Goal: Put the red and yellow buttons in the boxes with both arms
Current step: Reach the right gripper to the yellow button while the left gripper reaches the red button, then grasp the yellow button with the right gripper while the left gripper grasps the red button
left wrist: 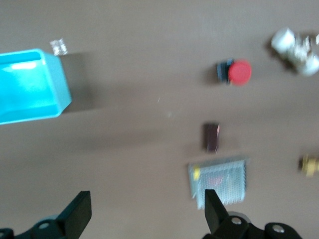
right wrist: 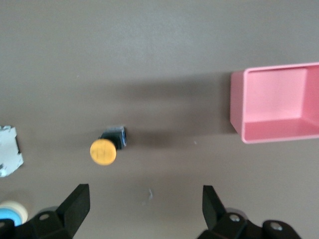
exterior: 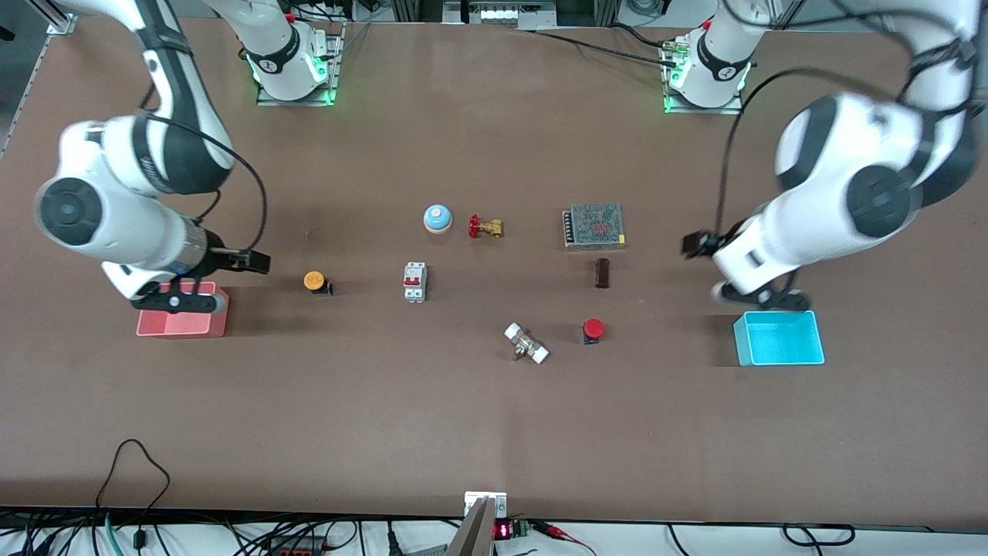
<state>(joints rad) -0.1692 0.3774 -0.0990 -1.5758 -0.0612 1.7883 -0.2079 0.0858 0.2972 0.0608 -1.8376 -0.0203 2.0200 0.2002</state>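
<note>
The orange-yellow button (exterior: 313, 281) sits toward the right arm's end of the table, beside the pink-red box (exterior: 182, 323). The red button (exterior: 593, 330) sits nearer the cyan box (exterior: 779, 340) at the left arm's end. My right gripper (exterior: 248, 262) hangs open and empty over bare table between the pink-red box (right wrist: 276, 102) and the yellow button (right wrist: 103, 151); its wrist view shows it (right wrist: 144, 204) wide open. My left gripper (exterior: 696, 244) is open and empty (left wrist: 147, 209) over table between the cyan box (left wrist: 30, 84) and the red button (left wrist: 239, 72).
Mid-table stand a blue bell (exterior: 438, 218), a brass valve (exterior: 486, 227), a white circuit breaker (exterior: 414, 282), a meshed power supply (exterior: 594, 225), a dark brown block (exterior: 602, 272) and a white-capped fitting (exterior: 526, 344).
</note>
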